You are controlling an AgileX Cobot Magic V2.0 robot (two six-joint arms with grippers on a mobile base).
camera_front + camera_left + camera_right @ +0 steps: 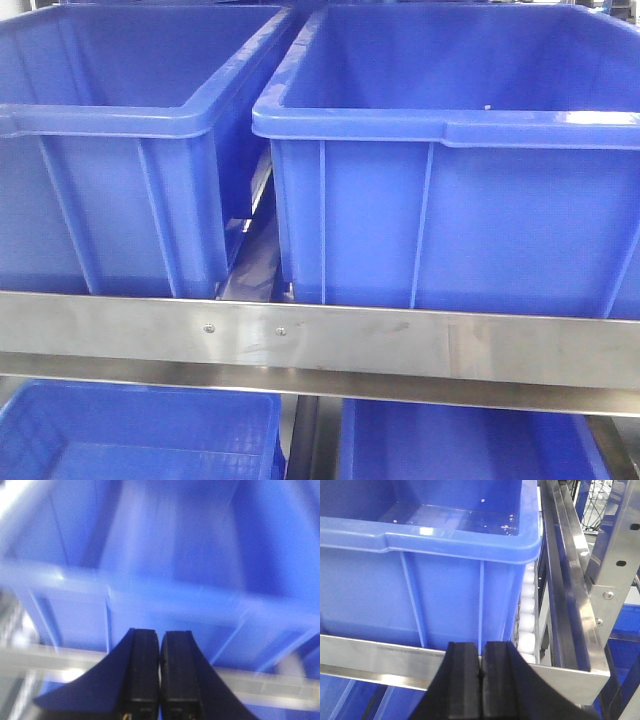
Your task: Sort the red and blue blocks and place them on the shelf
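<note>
Both grippers are pressed together with nothing between them, the left gripper point(160, 680) at bottom center under a blurry blue bin point(165, 555), the right gripper point(481, 690) bottom center just below the shelf point(380, 655) rail, and no blocks show anywhere.

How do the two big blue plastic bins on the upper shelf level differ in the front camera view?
The left blue plastic bin is cut off by the frame's left edge; the right blue plastic bin reaches the frame's right edge and shows more of its front. The left one's front wall sits further back, while the right one's rim comes nearer. Both sit behind the brushed-steel front rail, and what shows inside looks empty.
</note>
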